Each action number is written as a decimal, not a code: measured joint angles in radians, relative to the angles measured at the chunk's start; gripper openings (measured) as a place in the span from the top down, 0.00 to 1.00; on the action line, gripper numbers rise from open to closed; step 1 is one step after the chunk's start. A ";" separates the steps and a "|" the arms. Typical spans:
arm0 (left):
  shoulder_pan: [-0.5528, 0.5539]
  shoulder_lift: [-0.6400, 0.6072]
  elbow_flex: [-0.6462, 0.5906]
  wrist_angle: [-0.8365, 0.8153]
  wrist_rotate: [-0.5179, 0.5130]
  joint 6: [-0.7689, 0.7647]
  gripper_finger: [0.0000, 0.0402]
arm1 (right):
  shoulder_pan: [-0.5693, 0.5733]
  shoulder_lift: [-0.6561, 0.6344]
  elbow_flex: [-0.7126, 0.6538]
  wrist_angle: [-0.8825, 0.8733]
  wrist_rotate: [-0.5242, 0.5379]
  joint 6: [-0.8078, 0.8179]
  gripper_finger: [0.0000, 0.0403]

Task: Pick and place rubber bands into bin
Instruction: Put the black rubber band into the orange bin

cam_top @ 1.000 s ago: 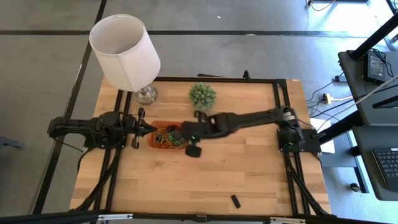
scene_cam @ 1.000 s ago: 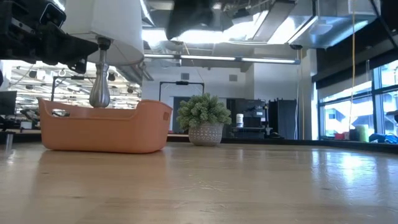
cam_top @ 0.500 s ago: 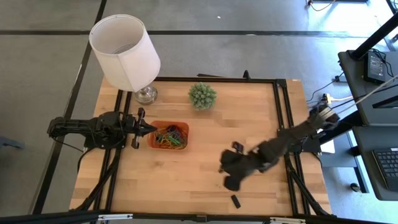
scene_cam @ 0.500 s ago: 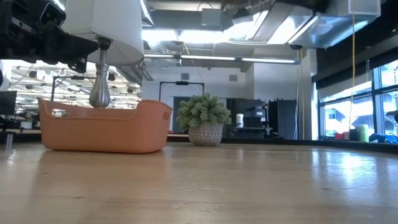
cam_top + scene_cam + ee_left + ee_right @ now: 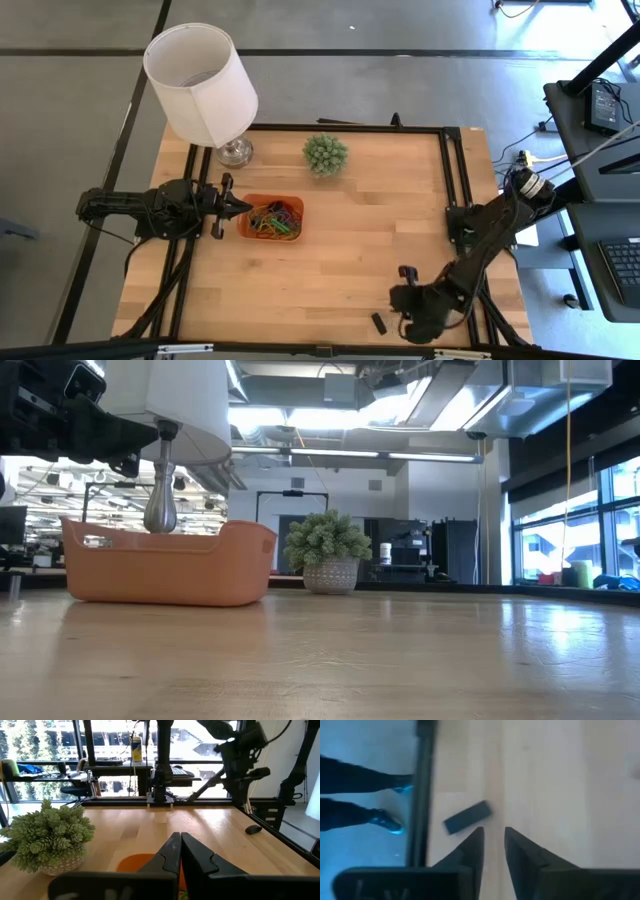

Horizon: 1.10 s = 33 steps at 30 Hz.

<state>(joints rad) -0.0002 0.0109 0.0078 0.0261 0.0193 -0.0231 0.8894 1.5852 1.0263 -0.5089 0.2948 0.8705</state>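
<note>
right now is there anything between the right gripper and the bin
Nothing visible stands between them. The right gripper is at the table's near edge beside a small black object, and bare wood runs from there to the bin. The plant and lamp stand off that line.

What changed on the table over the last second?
The right gripper left the shallow orange plastic bin and swung to the near edge, beside a small black block; its fingers are open and empty. The left gripper, colourful rubber bands, lamp and plant stayed put.
</note>
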 joint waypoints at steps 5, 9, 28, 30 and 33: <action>0.000 0.000 0.000 0.000 0.000 0.000 0.98 | 0.043 0.003 -0.148 0.295 0.000 -0.097 0.69; 0.000 0.000 0.000 0.000 0.000 0.000 0.99 | 0.053 0.039 -0.250 0.503 0.001 -0.203 0.59; 0.000 0.000 0.000 -0.002 0.000 0.000 0.98 | 0.004 0.324 -0.266 0.849 0.044 -0.458 0.36; 0.000 0.000 0.000 0.000 0.000 0.000 0.98 | 0.005 0.339 -0.264 0.865 0.055 -0.426 0.42; 0.000 0.000 0.000 0.000 0.000 0.000 0.98 | 0.003 0.344 -0.264 0.867 0.060 -0.379 0.57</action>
<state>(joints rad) -0.0002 0.0109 0.0078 0.0261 0.0193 -0.0229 0.8927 1.9289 0.7626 0.3582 0.3550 0.4916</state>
